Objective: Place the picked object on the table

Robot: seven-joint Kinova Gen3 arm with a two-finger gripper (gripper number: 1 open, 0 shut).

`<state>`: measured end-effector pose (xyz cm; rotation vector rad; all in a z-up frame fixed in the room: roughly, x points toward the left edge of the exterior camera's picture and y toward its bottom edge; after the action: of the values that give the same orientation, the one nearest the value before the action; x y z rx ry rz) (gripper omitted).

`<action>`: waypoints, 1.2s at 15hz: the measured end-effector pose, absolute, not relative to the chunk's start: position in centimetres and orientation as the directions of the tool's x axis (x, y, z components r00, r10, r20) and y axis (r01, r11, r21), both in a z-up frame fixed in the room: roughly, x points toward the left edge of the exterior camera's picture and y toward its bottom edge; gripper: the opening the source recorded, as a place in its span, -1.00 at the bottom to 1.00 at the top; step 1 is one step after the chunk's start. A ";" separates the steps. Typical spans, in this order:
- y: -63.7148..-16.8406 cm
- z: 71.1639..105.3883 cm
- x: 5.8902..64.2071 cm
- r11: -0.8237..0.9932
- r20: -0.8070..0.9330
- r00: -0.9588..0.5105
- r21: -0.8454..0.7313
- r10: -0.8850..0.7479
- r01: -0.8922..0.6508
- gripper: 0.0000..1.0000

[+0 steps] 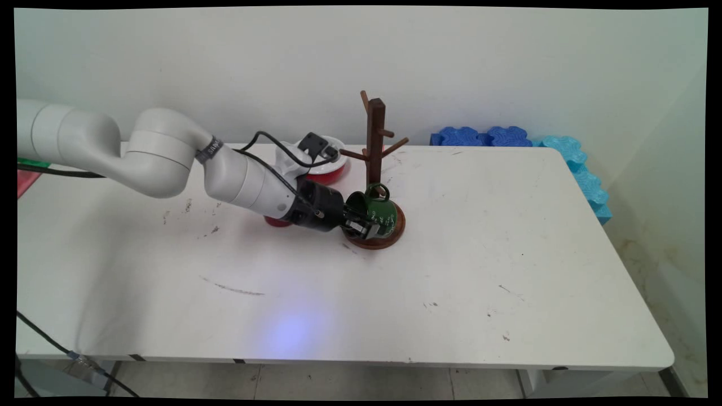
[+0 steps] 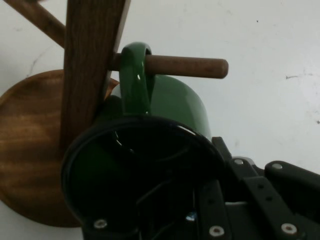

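Observation:
A green mug point(image 1: 377, 210) lies tipped on its side low against the brown wooden mug tree point(image 1: 374, 141), just above the tree's round base point(image 1: 391, 237). In the hand view the mug's handle point(image 2: 135, 75) is looped over a low peg point(image 2: 185, 66) beside the post point(image 2: 90, 65). My gripper point(image 1: 364, 223) reaches in from the left and is shut on the mug's rim, one finger inside the dark opening point(image 2: 207, 210) and the other outside the wall. The mug's mouth faces the hand camera.
A red bowl with a white inside point(image 1: 333, 168) sits behind the arm, and a second red thing point(image 1: 276, 221) shows under the wrist. Blue foam pieces point(image 1: 485, 136) and lighter ones point(image 1: 584, 177) line the table's back right edge.

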<state>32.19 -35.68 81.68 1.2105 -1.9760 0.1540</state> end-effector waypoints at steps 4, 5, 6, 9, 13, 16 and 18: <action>-35.6 81.8 32.0 0.554 0.684 -0.244 0.277 -0.688 -0.786 -1.00; -35.7 81.9 32.0 0.558 0.686 -0.248 0.274 -0.684 -0.783 -1.00; -35.7 81.9 32.0 0.563 0.687 -0.253 0.270 -0.681 -0.781 -1.00; -36.0 82.1 31.9 0.577 0.693 -0.268 0.258 -0.670 -0.775 -1.00; -36.5 82.3 31.9 0.595 0.699 -0.288 0.241 -0.654 -0.767 -1.00; -36.7 82.4 31.9 0.606 0.704 -0.299 0.231 -0.644 -0.761 -1.00; -36.8 82.5 31.8 0.613 0.706 -0.306 0.226 -0.638 -0.758 -1.00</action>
<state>31.83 -36.82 82.47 1.0980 -2.0363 0.1891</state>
